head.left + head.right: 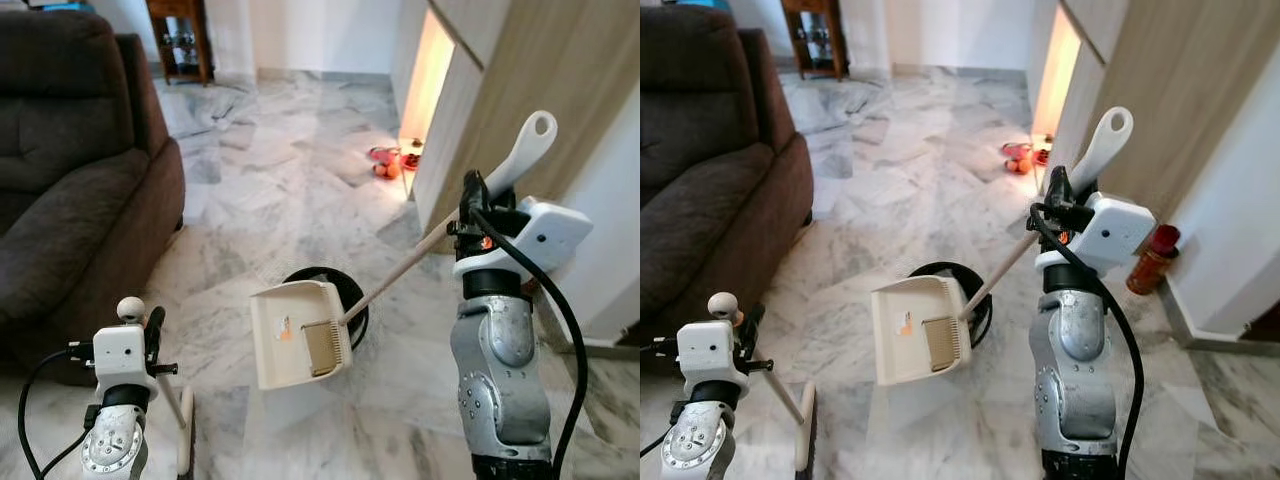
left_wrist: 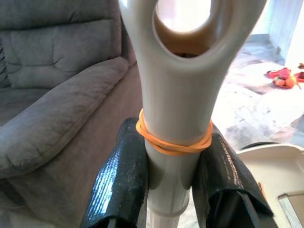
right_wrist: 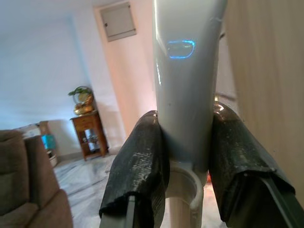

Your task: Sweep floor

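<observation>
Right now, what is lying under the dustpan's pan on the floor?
A round black object on the marble floor shows past the dustpan pan's far edge. The pan covers the rest, so I cannot tell what it is. The right gripper holds the dustpan handle.

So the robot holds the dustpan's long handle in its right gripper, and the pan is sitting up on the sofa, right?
Not quite. The right gripper does hold the dustpan by its handle, but the left eye view shows the pan above the marble floor, beside the sofa.
</observation>
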Available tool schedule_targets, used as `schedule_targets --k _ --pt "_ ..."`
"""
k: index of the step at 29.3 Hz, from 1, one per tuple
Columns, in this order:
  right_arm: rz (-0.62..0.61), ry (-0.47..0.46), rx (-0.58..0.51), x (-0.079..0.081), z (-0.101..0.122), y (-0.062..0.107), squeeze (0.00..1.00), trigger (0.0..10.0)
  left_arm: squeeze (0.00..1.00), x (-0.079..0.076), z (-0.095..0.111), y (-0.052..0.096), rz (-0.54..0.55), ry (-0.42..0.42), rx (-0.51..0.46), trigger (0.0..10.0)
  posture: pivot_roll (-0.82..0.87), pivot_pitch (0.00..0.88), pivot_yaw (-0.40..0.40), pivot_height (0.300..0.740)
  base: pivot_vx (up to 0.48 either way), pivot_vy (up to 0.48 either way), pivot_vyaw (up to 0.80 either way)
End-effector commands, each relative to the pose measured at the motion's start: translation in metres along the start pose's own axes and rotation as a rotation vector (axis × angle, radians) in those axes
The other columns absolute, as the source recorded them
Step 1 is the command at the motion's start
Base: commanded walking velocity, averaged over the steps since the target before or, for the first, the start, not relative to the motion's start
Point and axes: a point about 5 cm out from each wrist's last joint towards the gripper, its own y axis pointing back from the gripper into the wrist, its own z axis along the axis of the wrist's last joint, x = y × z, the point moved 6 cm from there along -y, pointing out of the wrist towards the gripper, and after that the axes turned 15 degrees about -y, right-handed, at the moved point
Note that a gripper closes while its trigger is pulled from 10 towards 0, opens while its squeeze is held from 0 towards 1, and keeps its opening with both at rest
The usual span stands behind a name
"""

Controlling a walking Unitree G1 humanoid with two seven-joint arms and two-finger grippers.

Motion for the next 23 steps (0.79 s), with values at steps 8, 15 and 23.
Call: schedule_targets --k 8,15,23 --pt "0.037 -0.04 -0.072 0.0113 0.015 -0.0056 0.0 10.0 0.0 0.0059 0.0138 -0.0031 0.014 -0.01 -0.056 10.0 0.09 0.0 -0.02 0.74 0.281 0.0 0.0" --pt "0.046 -0.046 -0.08 0.0136 0.0159 -0.0075 0.0 10.0 0.0 0.0062 0.0144 -0.0044 0.012 -0.01 -0.06 10.0 0.09 0.0 -0.018 0.74 0.282 0.0 0.0" --pt "0.053 -0.05 -0.076 0.0145 0.0147 -0.0073 0.0 10.0 0.0 0.0059 0.0144 -0.0051 0.011 -0.01 -0.06 10.0 0.09 0.0 -0.019 0.74 0.283 0.0 0.0"
